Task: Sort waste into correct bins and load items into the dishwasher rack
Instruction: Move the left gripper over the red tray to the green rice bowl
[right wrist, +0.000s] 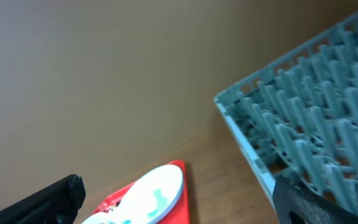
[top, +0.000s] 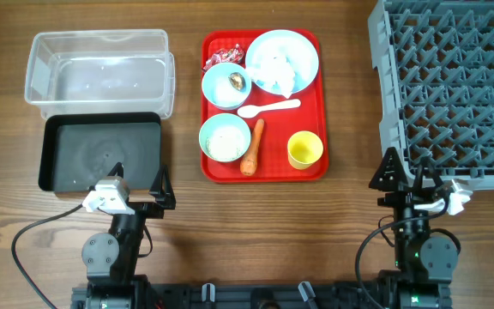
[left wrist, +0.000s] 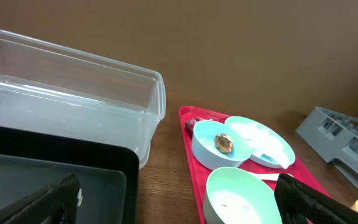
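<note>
A red tray (top: pixel 316 103) holds the pale blue plate (top: pixel 303 45) with crumpled white tissue (top: pixel 278 67), a red candy wrapper (top: pixel 224 57), a bowl (top: pixel 226 87) with a brown lump (top: pixel 238 81), a bowl (top: pixel 225 138) with rice grains, a white spoon (top: pixel 268 108), an orange carrot (top: pixel 253 148) and a yellow cup (top: pixel 305 149). The clear bin (top: pixel 99 72) and black bin (top: pixel 101 153) stand left. The grey dishwasher rack (top: pixel 448 86) stands right. My left gripper (top: pixel 138 182) and right gripper (top: pixel 406 172) are open and empty at the front.
In the left wrist view the clear bin (left wrist: pixel 73 99), black bin (left wrist: pixel 55 168), both bowls (left wrist: pixel 219 144) (left wrist: pixel 238 196) and the plate (left wrist: pixel 263 143) show. The right wrist view shows the rack (right wrist: pixel 309 124) and plate (right wrist: pixel 151 193).
</note>
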Robot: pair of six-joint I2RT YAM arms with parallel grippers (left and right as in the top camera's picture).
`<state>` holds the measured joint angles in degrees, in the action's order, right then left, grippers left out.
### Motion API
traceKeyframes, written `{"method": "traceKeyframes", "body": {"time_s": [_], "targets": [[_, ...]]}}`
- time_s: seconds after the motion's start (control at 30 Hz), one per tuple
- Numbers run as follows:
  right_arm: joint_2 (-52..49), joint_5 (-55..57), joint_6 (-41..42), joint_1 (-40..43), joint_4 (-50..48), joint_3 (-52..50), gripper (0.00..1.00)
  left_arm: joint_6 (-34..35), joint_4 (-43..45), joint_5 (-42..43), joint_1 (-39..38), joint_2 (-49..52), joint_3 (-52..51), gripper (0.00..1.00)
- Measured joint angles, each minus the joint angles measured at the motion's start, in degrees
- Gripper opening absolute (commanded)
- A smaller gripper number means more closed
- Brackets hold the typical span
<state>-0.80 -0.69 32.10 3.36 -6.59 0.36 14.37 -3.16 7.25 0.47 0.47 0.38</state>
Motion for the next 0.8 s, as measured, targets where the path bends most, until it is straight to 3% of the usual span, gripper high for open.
{"method": "traceKeyframes", "body": {"time_s": [0.2,0.37,0.6,0.8], "targets": [[0.0,-3.7,-5.7,0.0,0.3,2.2,1.0,-2.5,-1.6,-0.3,0.0,2.5,3.4,1.0],[-0.9,-4.5,-10.3,0.0,0.3,7.6,1.0,-4.3,-1.4,-2.1,0.0,10.4,11.0,1.0],[-11.7,-5.4,-15.5,0.0,0.3,17.6,1.0,-5.4,-4.0,-2.9,0.0,31.7,26.9,1.0],[-26.8,-11.1,-19.3,0.0,7.0,29.7,1.0,-5.6,-17.6,-2.9,-0.4,48.2,44.8,1.0]]}}
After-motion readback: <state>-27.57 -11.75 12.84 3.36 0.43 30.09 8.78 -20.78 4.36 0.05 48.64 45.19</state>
